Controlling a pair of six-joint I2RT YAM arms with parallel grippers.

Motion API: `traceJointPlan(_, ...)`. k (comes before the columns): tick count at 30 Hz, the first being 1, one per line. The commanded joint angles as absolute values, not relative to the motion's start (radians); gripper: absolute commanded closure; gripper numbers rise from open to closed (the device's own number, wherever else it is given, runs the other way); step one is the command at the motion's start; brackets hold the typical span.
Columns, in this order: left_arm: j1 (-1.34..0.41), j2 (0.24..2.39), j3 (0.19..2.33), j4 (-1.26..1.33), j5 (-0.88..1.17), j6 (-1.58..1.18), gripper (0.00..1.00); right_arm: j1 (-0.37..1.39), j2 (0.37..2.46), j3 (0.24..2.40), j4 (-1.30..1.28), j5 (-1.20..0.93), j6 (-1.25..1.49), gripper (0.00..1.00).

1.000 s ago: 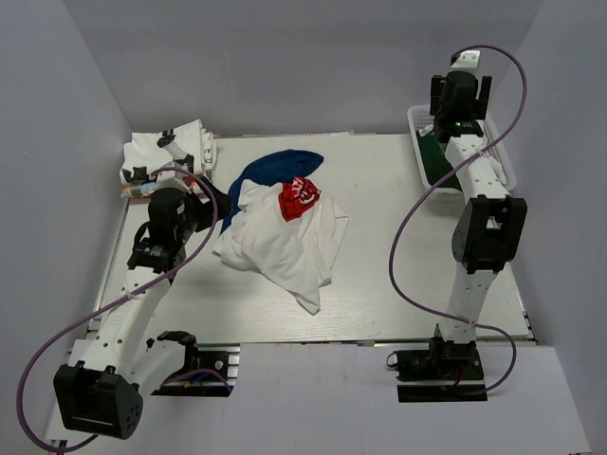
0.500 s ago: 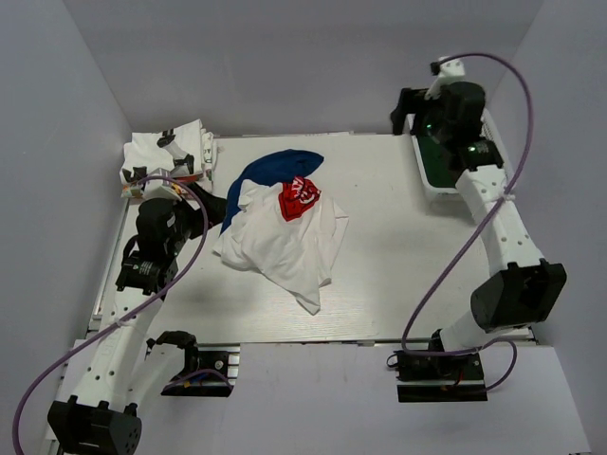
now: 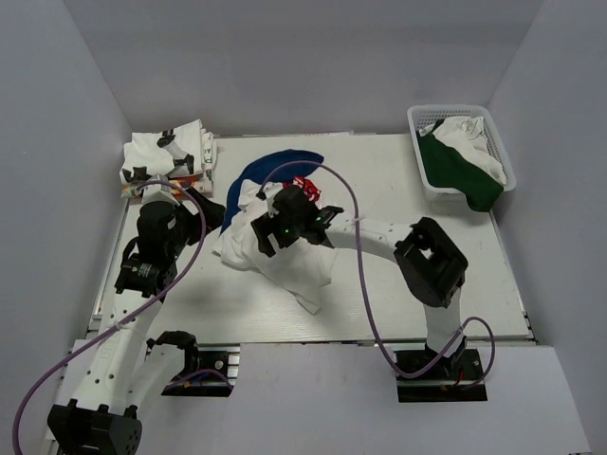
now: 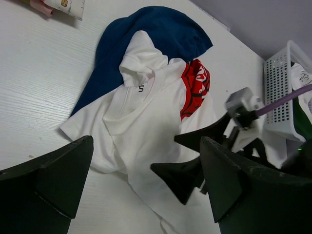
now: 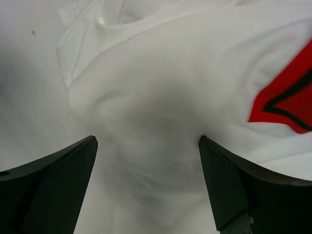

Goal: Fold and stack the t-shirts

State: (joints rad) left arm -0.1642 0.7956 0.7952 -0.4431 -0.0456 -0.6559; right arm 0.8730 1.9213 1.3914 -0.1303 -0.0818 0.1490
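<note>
A crumpled white t-shirt (image 3: 294, 261) with red print (image 3: 303, 183) lies mid-table, partly over a dark blue t-shirt (image 3: 275, 166). My right gripper (image 3: 264, 237) is open, low over the white shirt's left part. In the right wrist view its jaws (image 5: 147, 139) straddle a white fold, with the red print (image 5: 287, 102) at the right. My left gripper (image 3: 211, 204) is open and empty, left of the shirts. The left wrist view shows the white shirt (image 4: 141, 112), the blue shirt (image 4: 161, 34) and the right gripper's fingers (image 4: 190, 168) between my jaws (image 4: 146, 141).
A stack of folded printed tees (image 3: 166, 156) sits at the back left corner. A white mesh basket (image 3: 425, 152) at the back right holds a green and white garment (image 3: 460, 163). The right arm (image 3: 379, 232) stretches across the table middle. Grey walls surround the table.
The right arm swung from the basket at the back right across to the white shirt in the middle. The left arm drew back slightly and stays left of the shirts.
</note>
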Motion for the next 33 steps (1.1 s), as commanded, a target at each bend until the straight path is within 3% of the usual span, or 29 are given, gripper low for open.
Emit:
traceJointPlan(1,-0.167,0.762,0.81,-0.466,-0.051,-0.664,0.0,0.885,1.966,1.451,-0.022,0.094,0.231,0.1)
traceJointPlan(3,-0.176,0.762,0.81,-0.476,-0.042,-0.664,0.0,0.879,2.029,1.479,-0.017,0.158,0.281,0.1)
traceJointPlan(6,-0.176,0.739,0.819,-0.476,-0.032,-0.664,0.0,0.885,2.083,1.551,-0.048,0.253,0.279,0.22)
traceJointPlan(7,-0.176,0.73,0.819,-0.476,-0.041,-0.664,0.0,0.887,2.089,1.561,-0.048,0.259,0.279,0.43)
traceJointPlan(9,-0.176,0.721,0.819,-0.485,-0.052,-0.673,0.0,0.882,2.073,1.551,-0.028,0.279,0.297,0.66)
traceJointPlan(10,-0.176,0.706,0.819,-0.485,-0.052,-0.673,0.0,0.882,2.048,1.534,-0.012,0.302,0.301,1.0)
traceJointPlan(18,-0.176,0.652,0.801,-0.465,-0.063,-0.673,0.0,0.856,1.74,1.551,0.025,0.396,0.178,1.0)
traceJointPlan(23,-0.176,0.663,0.79,-0.454,-0.063,-0.673,0.0,0.786,1.617,1.626,0.037,0.613,0.144,1.0)
traceJointPlan(33,-0.167,0.721,0.79,-0.387,-0.029,-0.673,0.0,0.482,1.608,1.857,0.143,0.7,0.005,1.0)
